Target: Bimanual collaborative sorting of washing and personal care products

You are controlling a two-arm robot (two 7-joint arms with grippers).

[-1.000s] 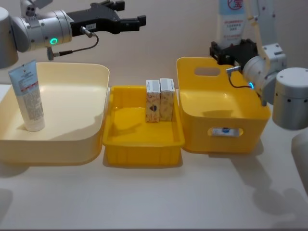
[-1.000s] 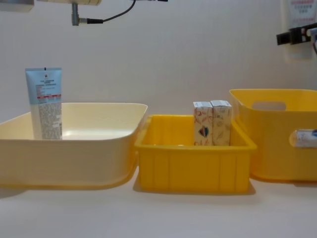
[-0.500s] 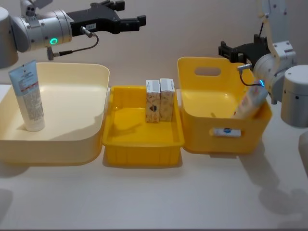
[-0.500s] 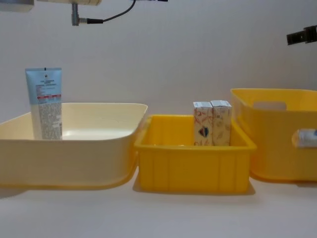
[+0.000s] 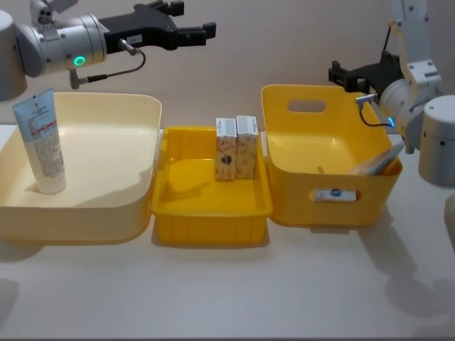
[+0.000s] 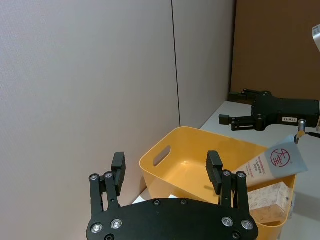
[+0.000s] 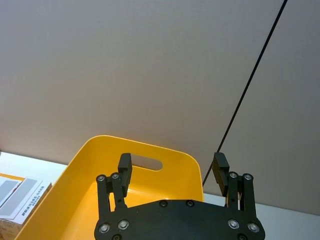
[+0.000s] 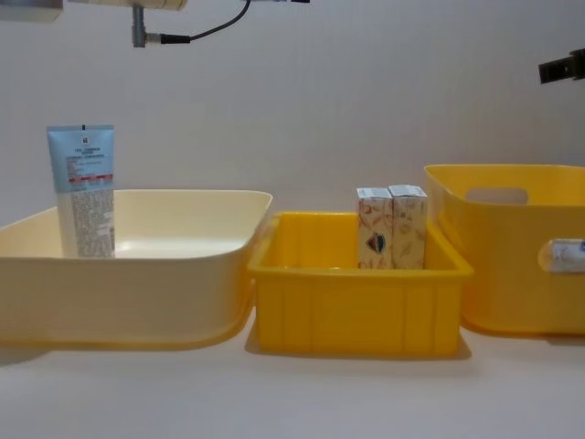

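Right gripper [image 5: 341, 73] spread empty above the handled bin [image 5: 284, 106]; tube [image 5: 375, 165] inside. Left gripper [image 5: 202, 32] spread, raised.

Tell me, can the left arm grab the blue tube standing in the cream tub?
Probably yes. The blue tube stands upright with nothing above or around it in the cream tub, and the left gripper hangs high behind it, jaws open and empty.

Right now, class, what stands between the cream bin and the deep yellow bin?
The shallow yellow tray holding two cartons, seen in head and chest views.
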